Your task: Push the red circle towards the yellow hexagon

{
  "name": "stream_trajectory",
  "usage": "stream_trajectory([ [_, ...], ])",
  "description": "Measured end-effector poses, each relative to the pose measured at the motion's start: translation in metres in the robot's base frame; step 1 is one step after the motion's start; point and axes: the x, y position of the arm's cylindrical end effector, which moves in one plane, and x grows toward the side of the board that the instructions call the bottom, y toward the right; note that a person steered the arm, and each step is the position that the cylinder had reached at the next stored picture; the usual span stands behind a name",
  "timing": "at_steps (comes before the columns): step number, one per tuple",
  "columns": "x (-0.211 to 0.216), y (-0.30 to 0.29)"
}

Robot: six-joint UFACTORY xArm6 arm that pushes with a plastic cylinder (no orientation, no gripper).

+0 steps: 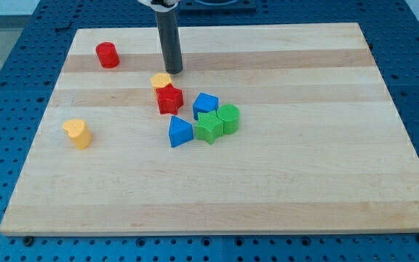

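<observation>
Just above the yellow hexagon [161, 80] my rod comes down upright from the view's top, and my tip [174, 72] rests on the wooden board [282, 189], bare, holding nothing, just beside the hexagon's upper right edge. From that hexagon, the red circle [108, 55] sits well apart toward the upper left, untouched. A red star [169, 99] touches the hexagon's lower side. I can read no writing anywhere

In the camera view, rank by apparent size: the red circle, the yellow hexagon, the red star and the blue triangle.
1. blue triangle
2. red star
3. red circle
4. yellow hexagon, though the star hides part of it.
The triangle sits nearer the view's bottom, so true sizes stay unsure.
</observation>
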Motion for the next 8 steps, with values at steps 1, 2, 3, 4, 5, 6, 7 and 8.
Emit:
stream_trajectory([
  [1, -0.025, -0.005],
  [2, -0.067, -0.031],
  [3, -0.103, -0.066],
  [4, -0.107, -0.111],
  [5, -0.068, -0.144],
  [6, -0.024, -0.15],
  [7, 0.001, -0.15],
  [8, 0.019, -0.138],
])
